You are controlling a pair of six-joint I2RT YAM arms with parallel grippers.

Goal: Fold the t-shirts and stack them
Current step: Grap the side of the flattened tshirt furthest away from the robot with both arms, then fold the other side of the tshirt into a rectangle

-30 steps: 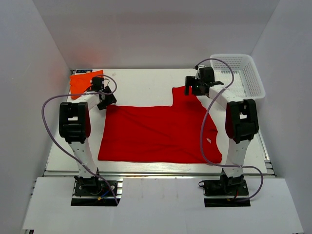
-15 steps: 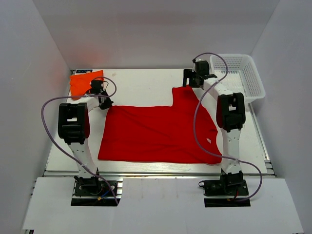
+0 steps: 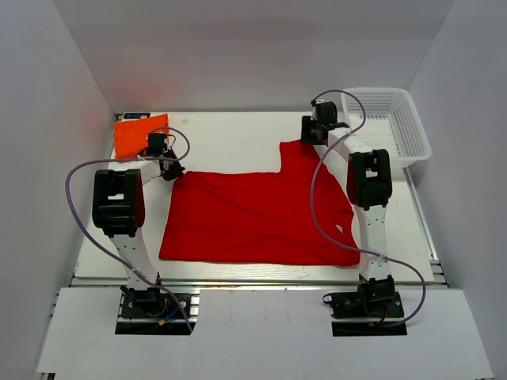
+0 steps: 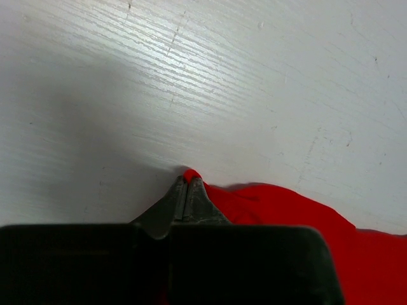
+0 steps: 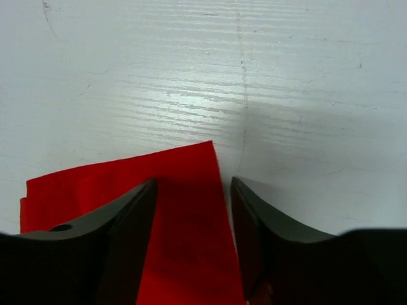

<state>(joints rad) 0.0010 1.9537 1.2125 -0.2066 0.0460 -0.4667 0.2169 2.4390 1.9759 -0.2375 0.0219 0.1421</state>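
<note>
Red t-shirt (image 3: 253,218) corner pinched between the closed tips of left gripper (image 4: 187,185), low in the left wrist view. Another corner lying between the wide-apart fingers of right gripper (image 5: 193,183), jaws open, holding nothing. Rest of the cloth spread flat over the centre of white table (image 3: 230,134). Orange t-shirt (image 3: 135,133) folded at upper left, white basket (image 3: 413,131) at upper right.

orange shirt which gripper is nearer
Left. The left gripper is just beside the orange shirt, pinching the red shirt; the right gripper is far across, by the basket.
</note>
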